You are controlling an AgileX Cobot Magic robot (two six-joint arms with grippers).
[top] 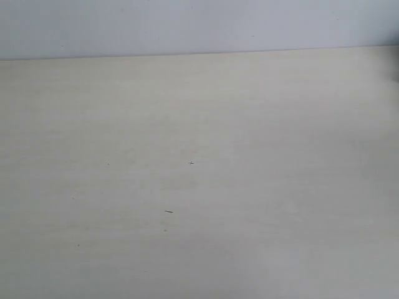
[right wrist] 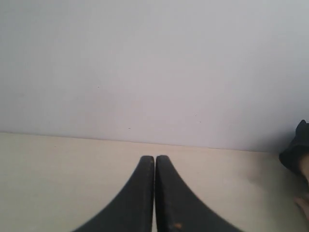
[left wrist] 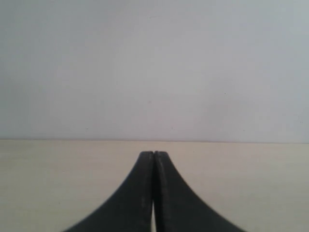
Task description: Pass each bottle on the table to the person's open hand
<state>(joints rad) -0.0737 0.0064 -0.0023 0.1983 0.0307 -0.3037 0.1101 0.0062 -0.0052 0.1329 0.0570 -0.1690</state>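
— What fills the exterior view?

— The pale tabletop (top: 199,187) takes up nearly the whole frame, and a grey-white wall (top: 187,25) runs across the top. A dark sliver (top: 397,76) sits at the right edge in the upper right, too small to identify.

— And the left gripper (left wrist: 154,154)?

— Its black jaws are pressed together tip to tip with nothing between them, well above the tabletop and pointing at the wall.

— The right gripper (right wrist: 155,158)?

— It has the same pose, jaws closed flat against each other and holding nothing.

— Where is the person's hand (right wrist: 305,171)?

— Only a strip of skin and a black sleeve (right wrist: 295,145) show at the edge of the right wrist view. The hand is above the tabletop, well apart from the jaws, and I cannot tell whether its fingers are spread.
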